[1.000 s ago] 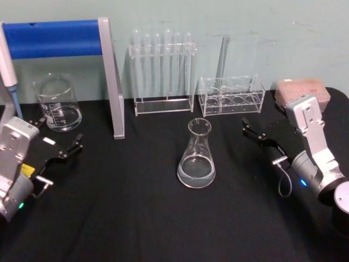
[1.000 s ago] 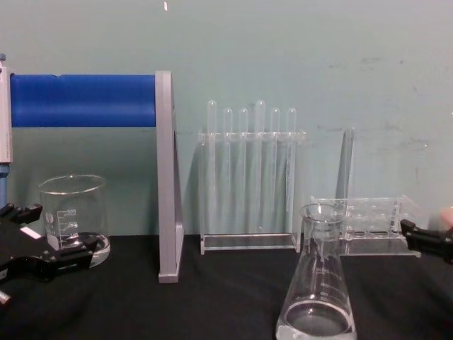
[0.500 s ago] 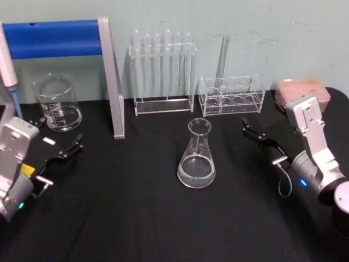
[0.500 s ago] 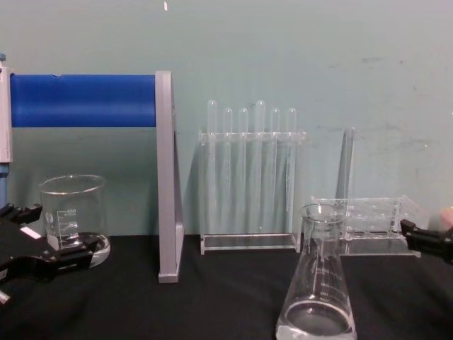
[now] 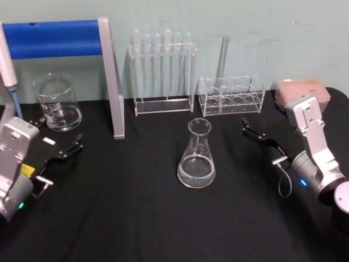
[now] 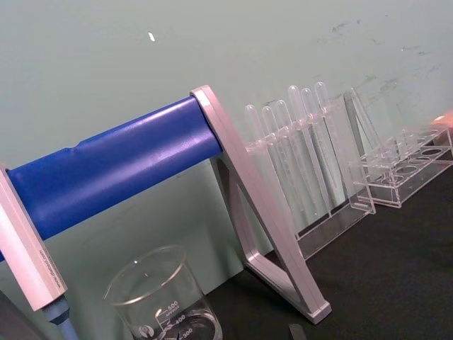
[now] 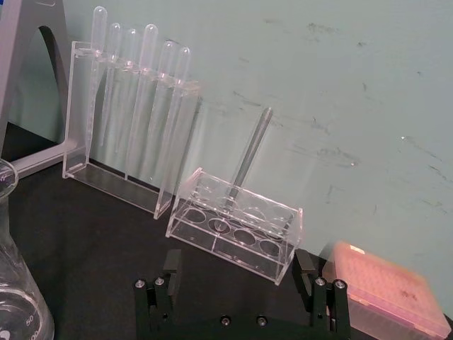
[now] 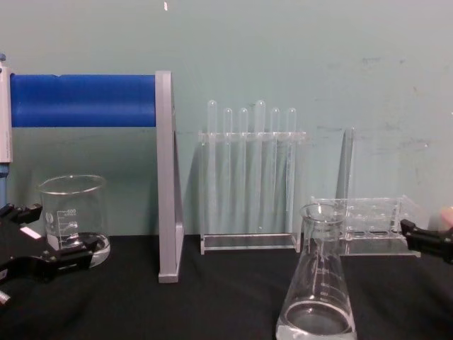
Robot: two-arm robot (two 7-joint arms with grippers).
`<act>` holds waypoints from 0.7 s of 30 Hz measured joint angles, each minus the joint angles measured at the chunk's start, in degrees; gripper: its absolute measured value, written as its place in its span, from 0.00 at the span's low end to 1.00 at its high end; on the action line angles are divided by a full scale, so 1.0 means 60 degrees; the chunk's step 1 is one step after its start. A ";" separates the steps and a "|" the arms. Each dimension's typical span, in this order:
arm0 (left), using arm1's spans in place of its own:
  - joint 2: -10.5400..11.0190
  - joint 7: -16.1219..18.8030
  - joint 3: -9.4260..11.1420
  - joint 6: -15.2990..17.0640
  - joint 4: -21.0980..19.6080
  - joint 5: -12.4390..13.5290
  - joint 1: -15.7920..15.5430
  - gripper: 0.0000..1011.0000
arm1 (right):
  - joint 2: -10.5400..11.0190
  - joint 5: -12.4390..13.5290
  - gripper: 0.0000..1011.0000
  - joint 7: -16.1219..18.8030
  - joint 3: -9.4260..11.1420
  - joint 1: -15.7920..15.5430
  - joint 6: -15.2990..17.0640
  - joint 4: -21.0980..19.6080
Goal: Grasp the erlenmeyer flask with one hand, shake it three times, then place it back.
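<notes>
So the erlenmeyer flask (image 5: pixel 196 156) sits upright in the middle of the table (image 5: pixel 136 218), nothing touching it. Behind it along the wall: a tall test tube rack (image 5: pixel 162 73) and, to its right, a low rack (image 5: pixel 232 95) with one tube standing in it. Far left at the back there's a beaker (image 5: pixel 57 102), with a stand (image 5: pixel 112 82) between it and the racks. Left gripper (image 5: pixel 57 139) is just in front of the beaker, right gripper (image 5: pixel 255 134) is off to the flask's right, well apart. A box (image 5: pixel 301 90) sits in the back right corner.

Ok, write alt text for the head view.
An erlenmeyer flask stands upright mid-table on black cloth, untouched, between the open left hand and open right hand. Behind stand a beaker and two clear racks.
</notes>
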 joint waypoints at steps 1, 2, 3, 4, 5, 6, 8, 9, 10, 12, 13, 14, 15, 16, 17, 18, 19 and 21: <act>0.0000 0.0000 0.0000 0.0000 0.0001 0.0000 0.0000 0.99 | 0.0000 0.0000 0.99 0.0000 0.0000 0.0000 -0.0001 0.0000; 0.0000 0.0000 0.0000 0.0000 0.0001 0.0000 0.0000 0.99 | 0.0001 0.0000 0.99 -0.0001 0.0000 0.0000 0.0000 0.0000; 0.0000 0.0000 -0.0001 0.0000 0.0001 0.0000 0.0001 0.99 | 0.0000 0.0000 0.99 0.0000 0.0000 0.0000 0.0000 0.0000; 0.0000 0.0000 0.0000 0.0000 0.0001 0.0000 0.0000 0.99 | 0.0000 0.0000 0.99 0.0000 0.0000 0.0000 0.0000 0.0000; 0.0000 0.0000 0.0000 0.0000 0.0001 0.0000 0.0000 0.99 | 0.0000 0.0000 0.99 0.0000 0.0000 0.0001 0.0000 0.0000; 0.0000 0.0000 -0.0001 0.0000 0.0001 0.0000 0.0000 0.99 | 0.0000 0.0000 0.99 0.0000 0.0000 0.0001 0.0000 0.0000; 0.0000 0.0000 0.0000 0.0000 0.0001 0.0000 0.0000 0.99 | 0.0001 0.0000 0.99 0.0000 0.0000 0.0000 -0.0001 0.0000; 0.0000 0.0000 -0.0001 0.0000 0.0000 0.0000 0.0000 0.99 | 0.0001 0.0000 0.99 0.0000 0.0000 0.0000 -0.0001 0.0000; 0.0000 0.0000 0.0000 0.0000 0.0001 0.0000 0.0000 0.99 | 0.0000 0.0000 0.99 0.0000 0.0000 0.0000 0.0000 0.0000; 0.0000 0.0000 -0.0001 0.0000 0.0001 0.0000 0.0000 0.99 | 0.0000 0.0000 0.99 0.0000 0.0000 0.0000 0.0000 0.0000; 0.0000 0.0000 0.0000 0.0000 0.0001 0.0000 0.0001 0.99 | 0.0000 0.0000 0.99 0.0000 0.0000 0.0000 0.0000 0.0000; 0.0000 0.0000 0.0000 0.0000 0.0000 0.0000 0.0000 0.99 | 0.0000 0.0000 0.99 0.0000 0.0000 0.0000 0.0000 0.0000; 0.0000 0.0000 0.0000 0.0000 0.0000 0.0000 0.0000 0.99 | 0.0001 0.0000 0.99 0.0000 0.0000 -0.0001 0.0000 0.0000; 0.0000 0.0000 0.0000 0.0000 0.0001 0.0000 0.0000 0.99 | 0.0001 0.0000 0.99 0.0000 0.0000 0.0000 0.0000 0.0000; 0.0000 0.0000 0.0000 0.0000 0.0001 0.0000 0.0000 0.99 | 0.0001 0.0000 0.99 0.0000 0.0000 -0.0001 0.0000 0.0000; 0.0000 0.0000 0.0000 0.0000 0.0001 0.0000 0.0000 0.99 | 0.0001 0.0000 0.99 0.0000 0.0000 0.0001 -0.0001 0.0000; 0.0000 0.0000 0.0000 0.0000 0.0001 0.0000 0.0000 0.99 | 0.0000 0.0000 0.99 0.0000 0.0000 -0.0001 0.0000 0.0000; 0.0000 0.0000 0.0000 0.0000 0.0001 0.0000 0.0000 0.99 | 0.0000 0.0000 0.99 0.0000 0.0000 0.0000 0.0000 0.0000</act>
